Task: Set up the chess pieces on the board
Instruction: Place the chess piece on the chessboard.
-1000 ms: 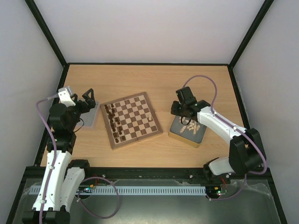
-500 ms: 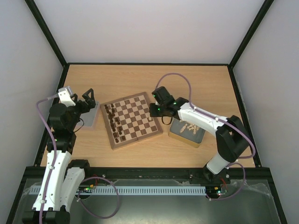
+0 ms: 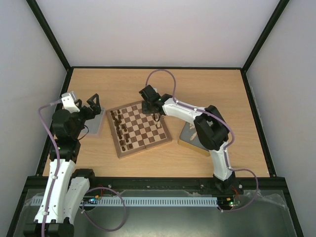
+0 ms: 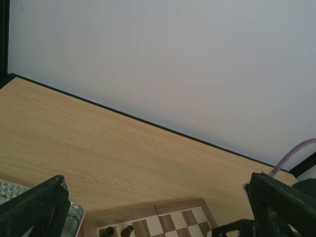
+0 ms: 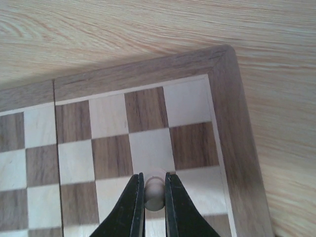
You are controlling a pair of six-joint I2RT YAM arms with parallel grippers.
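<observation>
The board (image 3: 140, 129) lies mid-table, with dark brown chess pieces (image 3: 120, 129) standing along its left side. A lone cream piece (image 3: 158, 126) stands near its right edge. My right gripper (image 3: 156, 116) hangs over the board's far right corner. In the right wrist view it (image 5: 154, 197) is shut on a cream pawn (image 5: 154, 189), held over the squares near the board's border (image 5: 237, 123). My left gripper (image 3: 95, 104) is open and empty beside the left tin (image 3: 94, 126). In the left wrist view it (image 4: 157, 202) looks over the board's far corner (image 4: 182, 219) and two dark pieces (image 4: 127, 230).
A second metal tin (image 3: 197, 140) with several cream pieces stands right of the board, partly under my right arm. The left tin's corner (image 4: 10, 190) shows in the left wrist view. Black frame rails and grey walls bound the table.
My right arm has swung left from over the right tin to the board's far right corner, carrying the cream pawn. The left arm has not moved.
</observation>
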